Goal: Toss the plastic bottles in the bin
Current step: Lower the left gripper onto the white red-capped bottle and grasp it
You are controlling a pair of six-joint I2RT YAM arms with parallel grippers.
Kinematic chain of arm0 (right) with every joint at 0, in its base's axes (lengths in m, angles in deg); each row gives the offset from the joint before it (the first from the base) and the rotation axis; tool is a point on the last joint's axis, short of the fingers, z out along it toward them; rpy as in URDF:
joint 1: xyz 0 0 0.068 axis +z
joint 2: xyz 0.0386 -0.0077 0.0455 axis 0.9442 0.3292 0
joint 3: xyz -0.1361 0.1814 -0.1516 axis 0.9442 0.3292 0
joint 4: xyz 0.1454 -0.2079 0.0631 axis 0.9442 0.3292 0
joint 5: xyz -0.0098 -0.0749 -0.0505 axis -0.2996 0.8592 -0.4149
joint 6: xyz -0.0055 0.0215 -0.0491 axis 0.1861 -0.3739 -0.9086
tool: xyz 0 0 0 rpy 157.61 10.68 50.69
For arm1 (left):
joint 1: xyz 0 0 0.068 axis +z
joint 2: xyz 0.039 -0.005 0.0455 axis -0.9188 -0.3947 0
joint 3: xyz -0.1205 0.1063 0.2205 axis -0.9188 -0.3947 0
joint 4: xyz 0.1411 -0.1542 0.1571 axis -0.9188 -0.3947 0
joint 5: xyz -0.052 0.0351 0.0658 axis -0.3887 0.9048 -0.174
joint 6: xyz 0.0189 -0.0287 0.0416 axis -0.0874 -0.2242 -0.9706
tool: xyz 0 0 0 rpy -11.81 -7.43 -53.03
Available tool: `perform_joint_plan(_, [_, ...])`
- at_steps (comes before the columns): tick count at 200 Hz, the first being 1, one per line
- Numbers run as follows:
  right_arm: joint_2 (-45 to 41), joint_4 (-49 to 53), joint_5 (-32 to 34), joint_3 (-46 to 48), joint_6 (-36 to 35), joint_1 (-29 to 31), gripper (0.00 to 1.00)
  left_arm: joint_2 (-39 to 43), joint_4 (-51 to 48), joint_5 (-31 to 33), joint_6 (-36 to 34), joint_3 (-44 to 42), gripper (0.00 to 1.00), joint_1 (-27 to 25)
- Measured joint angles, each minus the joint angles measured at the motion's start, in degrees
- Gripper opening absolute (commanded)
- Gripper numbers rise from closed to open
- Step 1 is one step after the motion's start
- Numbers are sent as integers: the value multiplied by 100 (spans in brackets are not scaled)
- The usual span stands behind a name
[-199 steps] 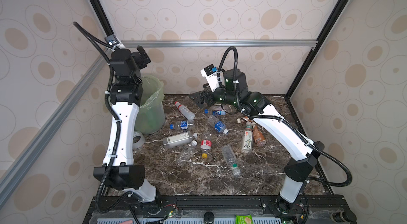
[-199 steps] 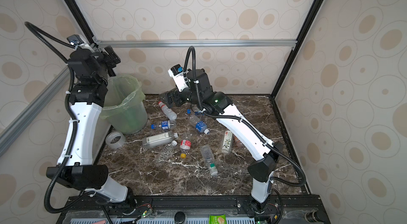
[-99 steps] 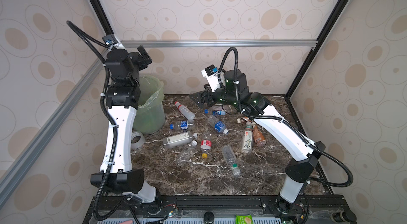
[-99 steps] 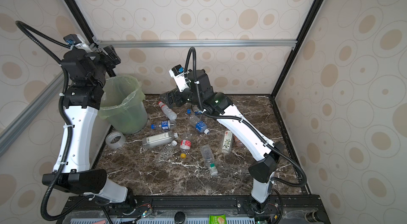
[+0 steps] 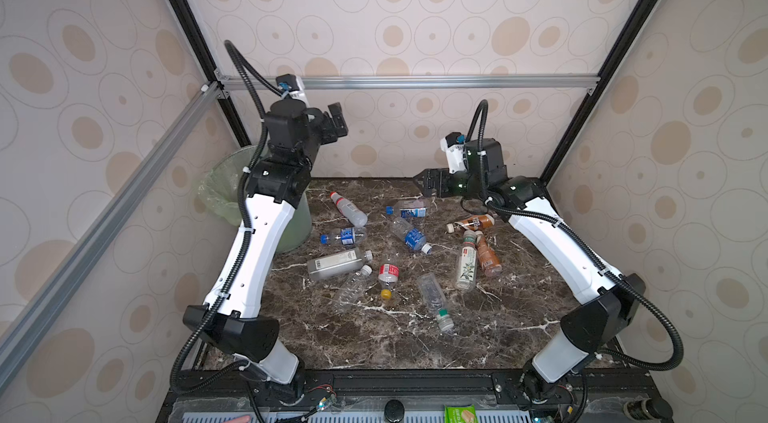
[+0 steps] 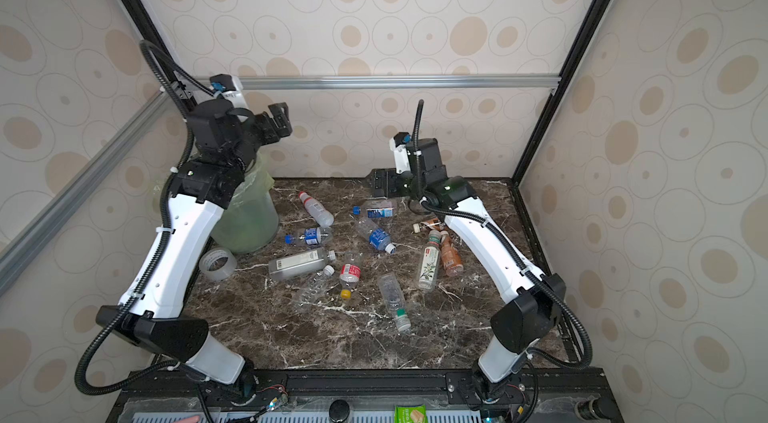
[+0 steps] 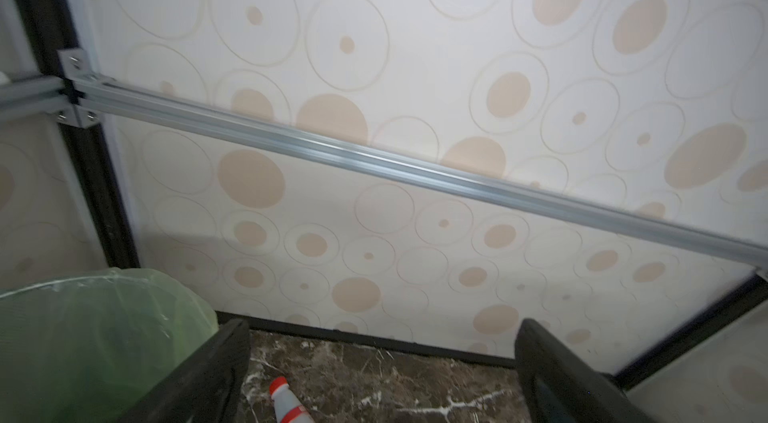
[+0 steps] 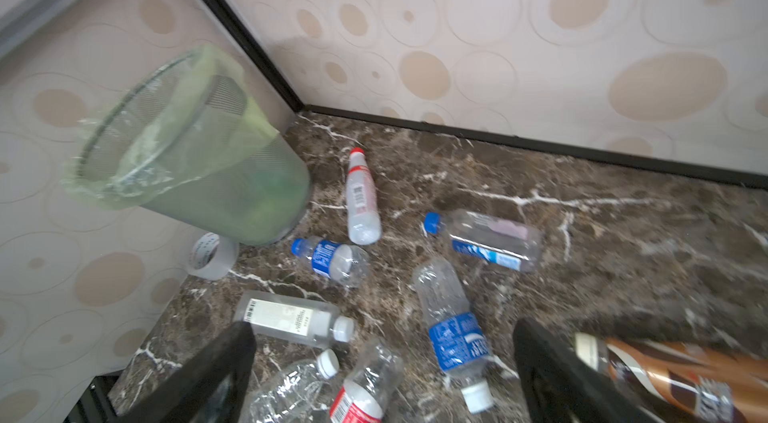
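Note:
Several plastic bottles lie scattered on the marble tabletop point(image 5: 374, 342). Among them are a red-capped one point(image 5: 349, 209) point(image 7: 286, 400), a blue-labelled one point(image 5: 409, 236) point(image 8: 455, 337) and brown ones point(image 5: 486, 254). The bin point(image 5: 220, 192) point(image 6: 249, 217) point(image 8: 187, 167) stands at the back left, lined with a pale green bag and partly hidden by my left arm. High in the air just right of the bin's rim point(image 7: 83, 296), my left gripper point(image 5: 336, 123) point(image 7: 380, 358) is open and holds nothing. My right gripper point(image 5: 419, 183) point(image 8: 382, 350) hovers open and empty above the back middle of the table.
A clear tape roll point(image 6: 217, 263) point(image 8: 210, 256) lies on the table in front of the bin. Patterned walls close in the back and both sides. An aluminium rail point(image 5: 415, 82) crosses the back wall, level with my left wrist.
My left arm has swung its open gripper to the right, away from over the bin. My right gripper has drawn back to the right, still open.

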Motion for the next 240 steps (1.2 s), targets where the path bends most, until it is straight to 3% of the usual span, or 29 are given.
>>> perform_joint_plan(41, [-411,87,-11,796,39,-291,100,-603,-262,-79,94,-229,99,-468])
perform_joint_plan(117, [-651,96,-50,1102,42,-297,100,-2157,-949,343,1196,-328,99,-564])
perform_joint_plan(198, [-769,59,-260,1351,238,-297,100,-3440,-1237,35,2566,-15,99,-227])
perform_joint_plan(240, [-789,-20,-343,1552,306,-297,100,-3508,-1211,-168,2983,-313,99,28])
